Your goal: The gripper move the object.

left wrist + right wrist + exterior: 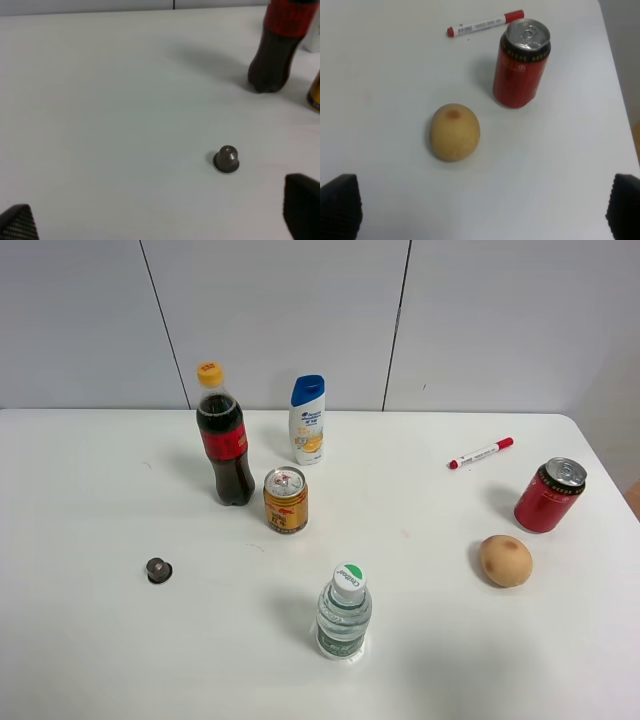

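The short gold-yellow can [286, 501] with red-orange markings stands upright near the table's middle, just right of the cola bottle [224, 438]. A sliver of the can also shows at the edge of the left wrist view [315, 93]. Neither arm appears in the exterior high view. My left gripper [160, 220] is open and empty, with its fingertips [302, 206] wide apart above the table near a small dark cap [227, 158]. My right gripper [482, 210] is open and empty above the table near a yellowish round fruit [454, 131].
A shampoo bottle [307, 419] stands behind the can. A water bottle [344, 614] stands in front. A taller red can [549, 495], a red marker [480, 453] and the fruit [505, 560] are at the right. The dark cap [158, 569] lies at the left.
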`<action>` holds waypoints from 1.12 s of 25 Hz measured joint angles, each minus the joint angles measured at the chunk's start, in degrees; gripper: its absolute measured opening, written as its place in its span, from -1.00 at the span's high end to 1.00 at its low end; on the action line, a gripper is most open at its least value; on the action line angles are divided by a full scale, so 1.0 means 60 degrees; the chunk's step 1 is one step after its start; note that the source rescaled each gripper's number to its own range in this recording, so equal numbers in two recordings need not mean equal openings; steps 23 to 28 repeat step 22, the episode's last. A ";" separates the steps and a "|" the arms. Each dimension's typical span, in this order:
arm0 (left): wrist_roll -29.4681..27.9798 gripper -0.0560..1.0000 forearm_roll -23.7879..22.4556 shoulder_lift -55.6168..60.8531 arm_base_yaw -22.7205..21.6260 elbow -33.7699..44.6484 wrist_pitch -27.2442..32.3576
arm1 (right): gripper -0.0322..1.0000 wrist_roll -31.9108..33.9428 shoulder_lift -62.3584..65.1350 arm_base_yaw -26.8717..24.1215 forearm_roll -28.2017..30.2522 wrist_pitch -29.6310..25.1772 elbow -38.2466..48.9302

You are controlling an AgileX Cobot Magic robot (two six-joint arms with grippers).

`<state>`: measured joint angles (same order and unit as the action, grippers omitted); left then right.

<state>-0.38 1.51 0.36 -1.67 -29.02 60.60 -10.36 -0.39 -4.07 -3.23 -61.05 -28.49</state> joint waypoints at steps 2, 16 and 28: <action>0.0000 -1.00 0.0000 0.0000 0.0000 0.0000 0.0000 | -0.99 0.0125 0.0089 0.0000 0.0038 0.0007 0.0000; 0.0000 -1.00 0.0000 0.0000 0.0000 0.0000 0.0000 | -0.99 0.1333 0.0089 0.0000 0.0723 0.0021 0.0009; 0.0000 -1.00 0.0000 0.0000 0.0000 0.0000 0.0000 | -0.99 0.1333 0.0089 0.0000 0.0752 0.0029 0.0009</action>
